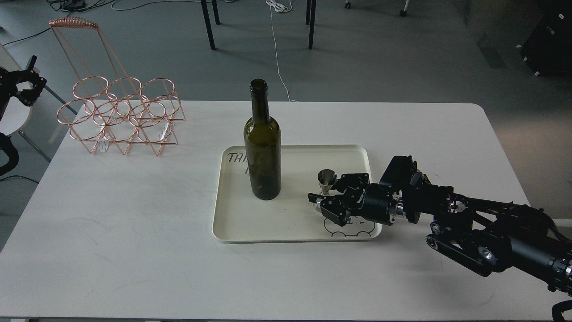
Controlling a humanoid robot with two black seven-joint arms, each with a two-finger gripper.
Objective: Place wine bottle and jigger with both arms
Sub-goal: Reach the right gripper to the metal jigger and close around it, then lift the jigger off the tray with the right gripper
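1. Right gripper (322,197) is over the tray's right part, fingers on either side of the jigger's waist. Doesn't look clamped on it, though contact on the far side is hidden.
2. Right arm (473,228) comes in from lower right, low over the table, wrist crossing the tray's right rim.
3. Left gripper (27,85) is at the far left edge, off the table and well clear of everything. Too dark and small, so I cannot tell whether it's apart or together.
4. Table (134,223): white, holds all items.
5. Tray (286,232): cream, centre of table, marker writing at top left and a doodle at bottom right.
6. Rack (120,116): copper wire, ring holders, far left corner of table, apart from tray.
7. Bottle (262,152): upright on tray's left-centre, uncapped, untouched.
8. Jigger (327,180): upright on tray, right of bottle, between the right fingers.
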